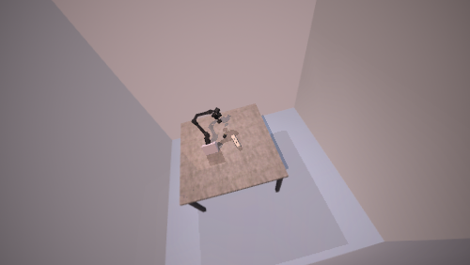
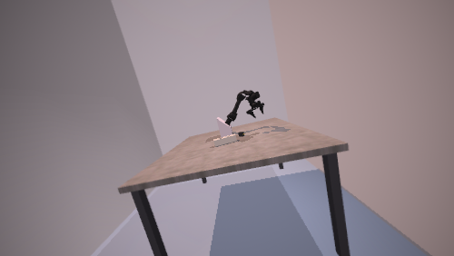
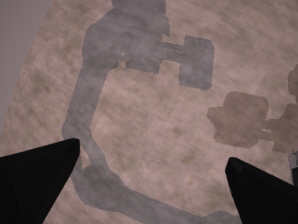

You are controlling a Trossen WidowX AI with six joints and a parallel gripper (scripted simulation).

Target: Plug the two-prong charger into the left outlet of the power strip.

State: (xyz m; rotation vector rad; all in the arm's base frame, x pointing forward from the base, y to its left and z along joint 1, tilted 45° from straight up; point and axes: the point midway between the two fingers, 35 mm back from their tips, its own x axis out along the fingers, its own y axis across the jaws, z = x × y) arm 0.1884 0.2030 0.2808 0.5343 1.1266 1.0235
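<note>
The charger [image 1: 225, 136] [image 2: 241, 134] is a small dark block lying on the wooden table [image 1: 244, 174] [image 2: 272, 150] [image 3: 253, 3] between the arm's base and the power strip. The power strip [image 1: 236, 140] [image 2: 225, 142] is a short beige bar lying flat near the base. My gripper [image 1: 218, 114] [image 2: 255, 111] [image 3: 154, 156] is open and empty. It hangs high above the table's far part, well away from the charger. In the wrist view I see only my two black fingers, bare table, the arm's shadow and a bit of the charger at the right edge; the strip is out of that view.
The arm's pinkish base block [image 1: 210, 147] [image 2: 223, 127] stands on the table near the strip. The table edge runs close behind the gripper, with walls beyond and floor far below.
</note>
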